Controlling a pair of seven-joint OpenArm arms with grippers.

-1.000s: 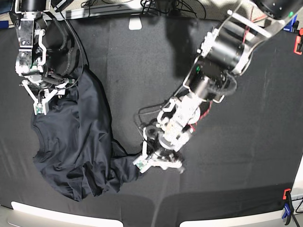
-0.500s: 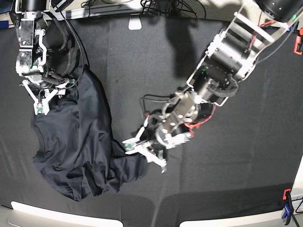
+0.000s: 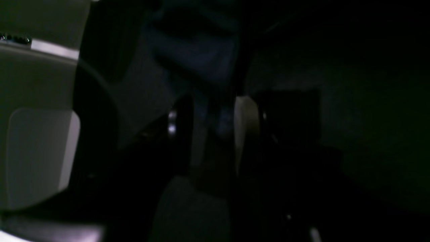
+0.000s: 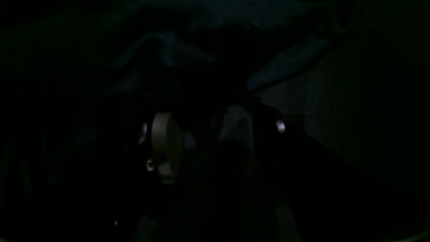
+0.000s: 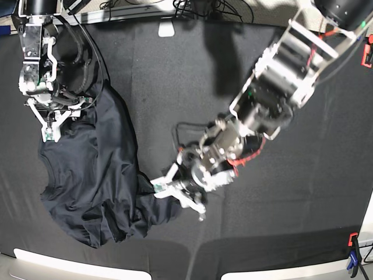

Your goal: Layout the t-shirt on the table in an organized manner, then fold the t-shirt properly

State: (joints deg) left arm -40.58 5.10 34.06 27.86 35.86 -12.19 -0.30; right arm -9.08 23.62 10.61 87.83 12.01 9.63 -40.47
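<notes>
t-shirt (image 5: pixel 96 181), one, hands, two, table (image 5: pixel 175 81), one

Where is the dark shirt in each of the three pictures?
Base view: the t-shirt lies crumpled at lower left on the table, its right tip under the open fingers of the left hand.
Left wrist view: bluish folds of it at top centre, very dark.
Right wrist view: faint folds across the top; nearly black.
Shared landmark: the black tablecloth beside the shirt shows in all three.
</notes>
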